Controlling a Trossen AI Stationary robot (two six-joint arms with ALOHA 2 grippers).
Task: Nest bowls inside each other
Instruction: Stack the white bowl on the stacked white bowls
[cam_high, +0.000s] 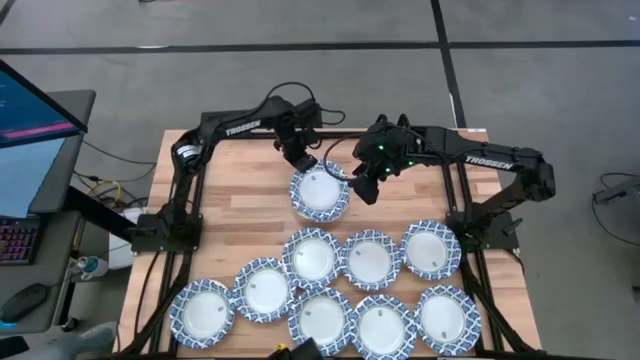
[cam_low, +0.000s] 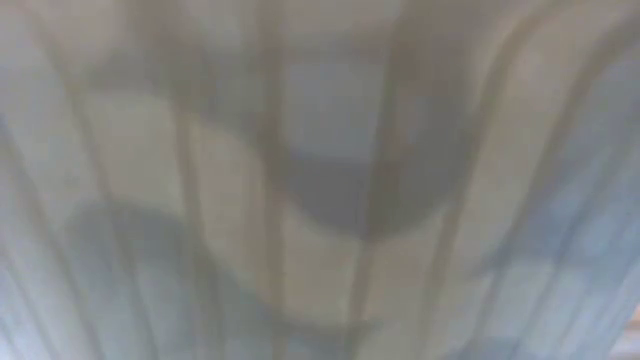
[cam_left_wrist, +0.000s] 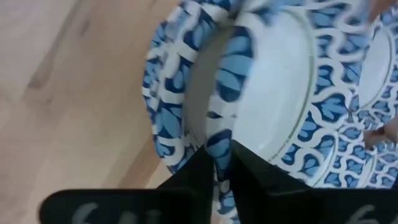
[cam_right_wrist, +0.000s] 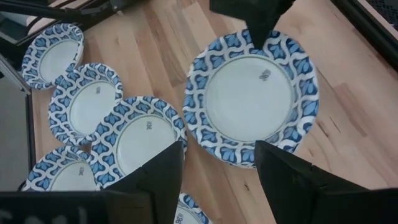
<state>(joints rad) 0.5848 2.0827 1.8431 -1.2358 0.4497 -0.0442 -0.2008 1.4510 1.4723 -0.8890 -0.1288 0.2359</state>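
Blue-latticed white bowl (cam_high: 319, 193) pinched at its rim by left tool (cam_left_wrist: 219, 163), right tool (cam_right_wrist: 217, 168) spread

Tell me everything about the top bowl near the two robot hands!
The top bowl is round and shallow, white inside with a blue-and-white lattice rim and a small dark mark. It looks like paper. It is upright over another bowl, apart from the rest. The left gripper pinches its rim; the right gripper hovers open above it.

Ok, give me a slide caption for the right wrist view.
Right claw open above a bowl, whose far rim the left claw pinches.
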